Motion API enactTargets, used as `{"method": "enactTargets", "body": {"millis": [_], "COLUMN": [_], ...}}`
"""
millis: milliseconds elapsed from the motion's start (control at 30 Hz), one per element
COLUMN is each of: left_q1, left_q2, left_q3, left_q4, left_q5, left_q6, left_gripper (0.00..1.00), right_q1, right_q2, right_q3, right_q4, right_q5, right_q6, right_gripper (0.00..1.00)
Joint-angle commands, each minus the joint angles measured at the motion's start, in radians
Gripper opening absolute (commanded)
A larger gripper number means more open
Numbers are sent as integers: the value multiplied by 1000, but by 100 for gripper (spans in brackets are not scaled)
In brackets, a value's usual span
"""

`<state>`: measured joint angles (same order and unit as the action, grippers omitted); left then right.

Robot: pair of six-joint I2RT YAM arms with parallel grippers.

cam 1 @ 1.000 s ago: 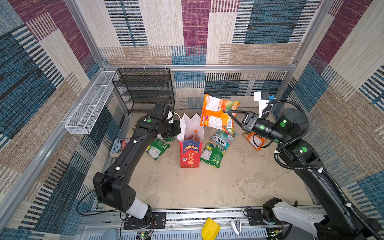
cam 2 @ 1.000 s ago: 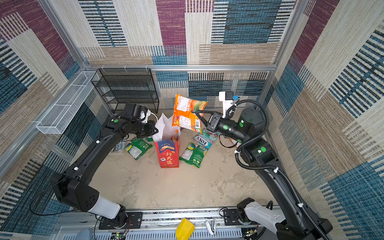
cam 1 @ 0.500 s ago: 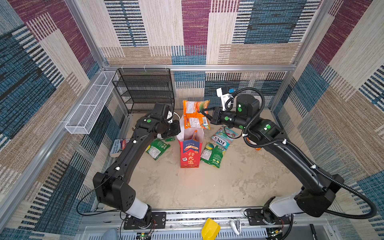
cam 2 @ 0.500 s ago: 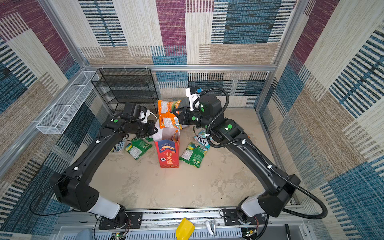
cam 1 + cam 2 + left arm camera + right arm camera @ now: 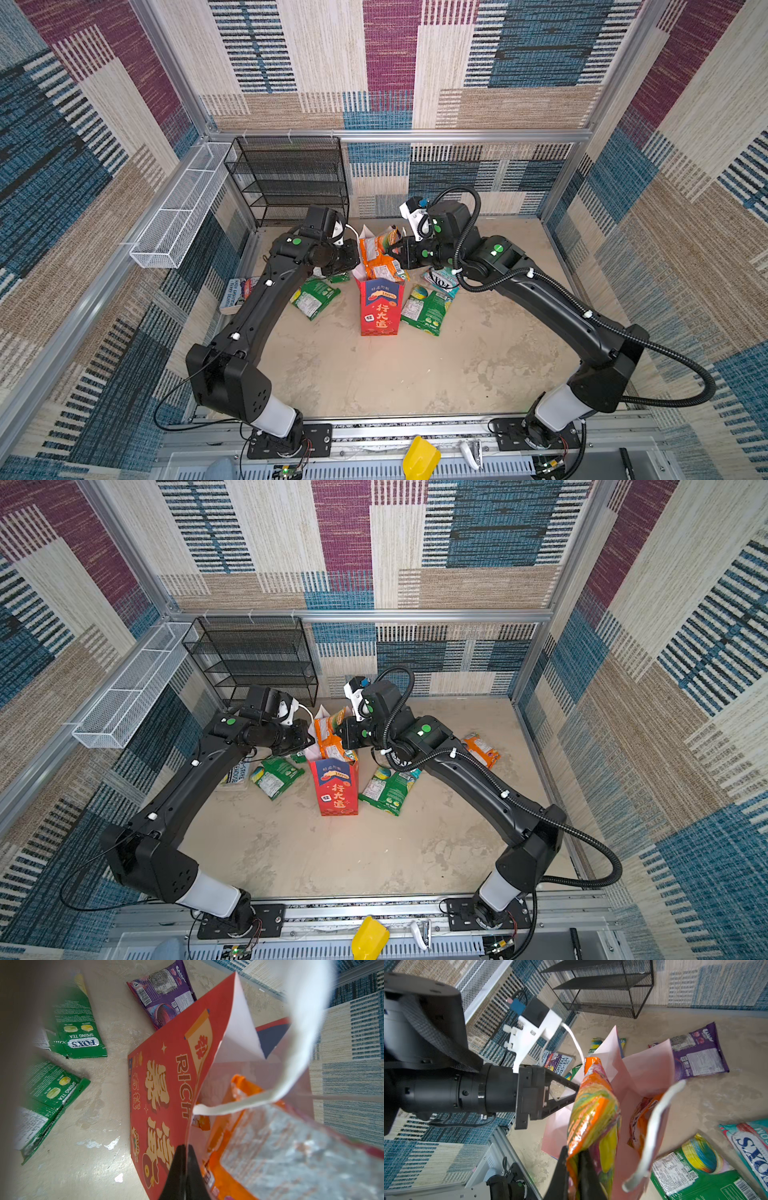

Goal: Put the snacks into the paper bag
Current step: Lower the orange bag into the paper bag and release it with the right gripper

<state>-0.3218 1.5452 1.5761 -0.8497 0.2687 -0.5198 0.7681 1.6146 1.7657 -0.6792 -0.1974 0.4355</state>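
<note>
The red paper bag (image 5: 380,309) (image 5: 337,787) stands upright mid-floor, mouth open. My left gripper (image 5: 355,259) (image 5: 186,1147) is shut on the rim of its left wall (image 5: 166,1076). My right gripper (image 5: 392,251) (image 5: 574,1151) is shut on an orange snack pouch (image 5: 376,253) (image 5: 591,1105) that hangs partly inside the bag's mouth. Another orange pouch (image 5: 641,1113) lies inside the bag. On the floor lie green pouches (image 5: 316,295) (image 5: 426,307), a teal one (image 5: 442,280), a purple one (image 5: 164,995) and an orange one (image 5: 480,750).
A black wire shelf (image 5: 291,178) stands at the back left, with a white wire basket (image 5: 178,212) on the left wall. A colourful book (image 5: 241,291) lies under the left arm. A yellow object (image 5: 419,457) sits on the front rail.
My right arm has swung left and down, carrying the orange pouch from the back right to the bag's mouth. The left arm has held still on the bag's rim.
</note>
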Motion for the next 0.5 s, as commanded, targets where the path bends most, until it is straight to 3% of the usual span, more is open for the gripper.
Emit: {"method": "enactTargets", "body": {"millis": [0,200,467], "left_q1": [0,5,17], "left_q2": [-3,-4,-6], "left_q3": [-1,0,-1], "left_q4": [11,11,12], "left_q5": [14,13,12], "left_q6": [-2,-2,-3], "left_gripper": [0,0,0], "right_q1": [7,25,28], "right_q2": [27,82,62], "right_q3": [32,88,144], "right_q4": [3,-16,-15], "right_q5": [17,16,34], "right_q6": [-28,-35,-23], "right_gripper": [0,18,32]}}
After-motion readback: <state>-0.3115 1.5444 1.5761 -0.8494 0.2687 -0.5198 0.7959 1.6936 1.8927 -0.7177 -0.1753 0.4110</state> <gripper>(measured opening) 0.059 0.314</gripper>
